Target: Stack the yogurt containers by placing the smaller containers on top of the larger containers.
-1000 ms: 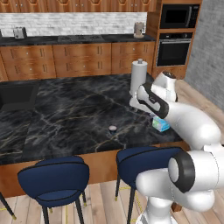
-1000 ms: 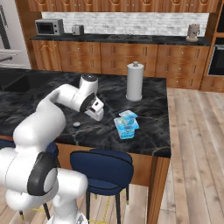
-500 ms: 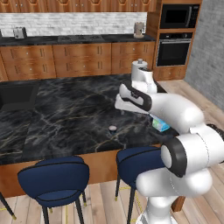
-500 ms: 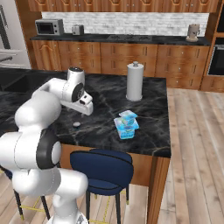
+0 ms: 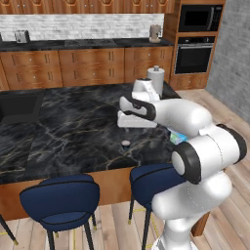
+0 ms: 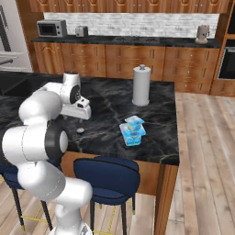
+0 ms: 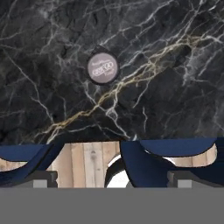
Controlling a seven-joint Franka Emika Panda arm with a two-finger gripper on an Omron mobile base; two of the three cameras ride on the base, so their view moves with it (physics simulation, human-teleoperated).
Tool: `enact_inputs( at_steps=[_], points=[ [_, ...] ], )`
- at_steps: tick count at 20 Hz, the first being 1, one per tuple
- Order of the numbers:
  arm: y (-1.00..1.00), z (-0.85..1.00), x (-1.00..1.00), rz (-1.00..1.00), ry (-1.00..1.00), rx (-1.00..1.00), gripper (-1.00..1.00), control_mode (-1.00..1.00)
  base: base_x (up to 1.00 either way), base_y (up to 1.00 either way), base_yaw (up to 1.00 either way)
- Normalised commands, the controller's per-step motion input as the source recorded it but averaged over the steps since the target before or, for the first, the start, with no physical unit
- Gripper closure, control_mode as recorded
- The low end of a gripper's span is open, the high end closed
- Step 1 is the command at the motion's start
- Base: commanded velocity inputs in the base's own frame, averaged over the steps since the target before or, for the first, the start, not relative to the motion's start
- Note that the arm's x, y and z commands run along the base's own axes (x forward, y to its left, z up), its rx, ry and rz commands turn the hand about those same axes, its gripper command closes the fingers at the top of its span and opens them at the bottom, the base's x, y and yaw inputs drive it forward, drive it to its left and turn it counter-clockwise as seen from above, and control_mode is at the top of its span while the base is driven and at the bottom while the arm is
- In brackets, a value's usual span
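Near the counter's front edge sits the tiny round cup [image 7: 103, 67] — light, stiff, best pinched across its sides — with the gripper [image 5: 128, 120] hovering above, its spread unclear to me.

Counter [image 7: 166, 87]: black marble, white and gold veining. Round cup [image 7: 103, 67]: dark body, pale grey-mauve lid. Small pack [image 6: 134, 122] and boxy pack [image 6: 133, 134]: light blue with white. Paper-towel roll [image 6: 141, 86]: white. Stools [image 5: 60, 202]: navy blue. Cabinets [image 5: 88, 63]: reddish-brown wood.
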Motion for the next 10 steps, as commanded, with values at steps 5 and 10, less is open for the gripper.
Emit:
enact_inputs(
  at_steps=[5, 10],
  points=[
    [0.05, -0.36, 0.00, 0.07, 0.00, -0.03, -1.00, -1.00, 0.00, 0.00, 0.00],
    [0.00, -0.36, 0.00, 0.02, -0.02, 0.00, -1.00, -1.00, 0.00, 0.00, 0.00]
  ],
)
